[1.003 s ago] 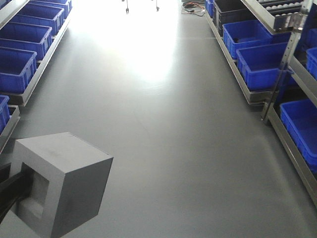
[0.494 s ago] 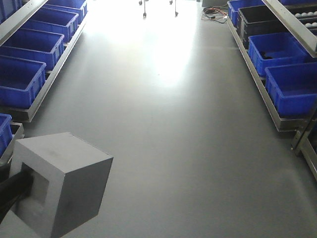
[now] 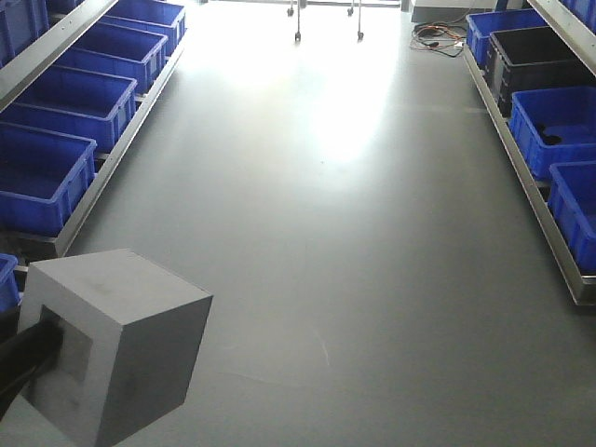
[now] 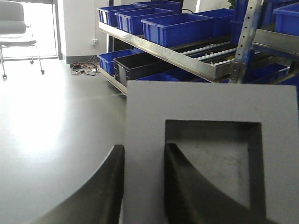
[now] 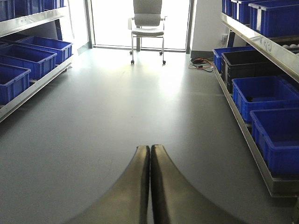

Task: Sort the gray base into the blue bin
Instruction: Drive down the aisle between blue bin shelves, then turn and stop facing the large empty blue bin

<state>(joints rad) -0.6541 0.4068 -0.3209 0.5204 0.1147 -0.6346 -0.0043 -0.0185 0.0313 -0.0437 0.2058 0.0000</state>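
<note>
Gray base (image 3: 112,349), a matte cube with a square recess, hangs above the smooth floor (image 3: 354,279), one recess wall pinched by the left gripper (image 4: 142,156). Beside it the right gripper (image 5: 150,150) is closed, empty. Since before, the blue bins (image 3: 42,172) have slid rightward in view; the base sits unchanged

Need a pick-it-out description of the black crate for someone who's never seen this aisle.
In the front view, follow the low metal rack along the aisle's right side toward the far end. The black crate sits in it, short of the cables on the floor. It is the only black one in a row of blue crates.
</note>
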